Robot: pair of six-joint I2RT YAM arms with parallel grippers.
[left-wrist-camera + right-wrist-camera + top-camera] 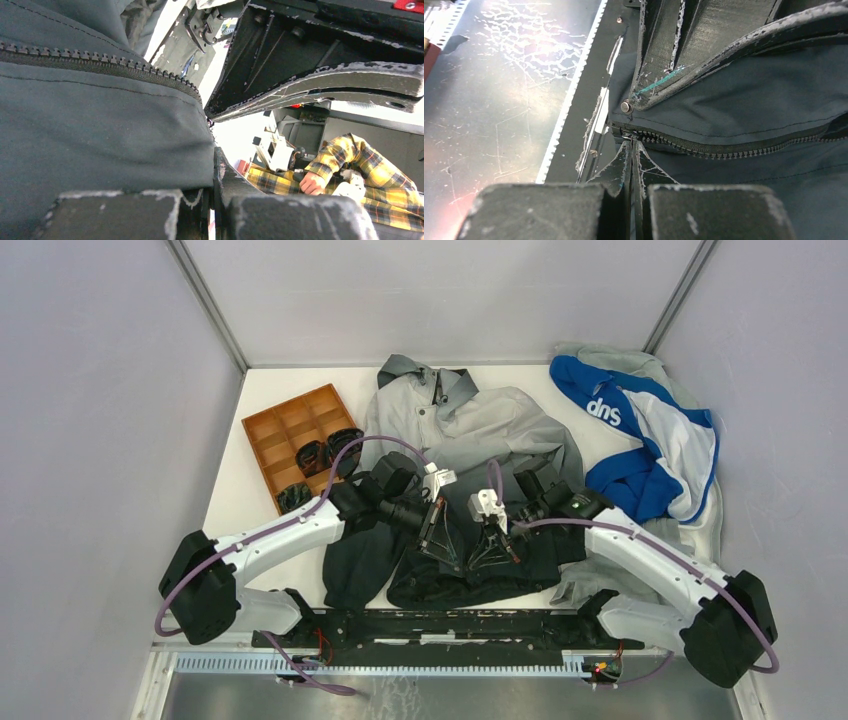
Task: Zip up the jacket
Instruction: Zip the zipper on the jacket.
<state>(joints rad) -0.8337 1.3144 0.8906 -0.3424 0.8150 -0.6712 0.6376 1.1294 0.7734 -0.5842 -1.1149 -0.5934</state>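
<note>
White table (228, 490), jacket (470, 430) spread down the middle, dark hem at near edge; left gripper (440, 552) and right gripper (492, 560) both clamp the hem; only right wrist view shows zipper (724, 147) bottom end beside snap (626, 106).

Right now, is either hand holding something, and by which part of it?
Both hold the large grey-to-black jacket at its dark hem. The right hand pinches the bottom end of the zipper; the left hand grips the fabric edge beside it.
</note>
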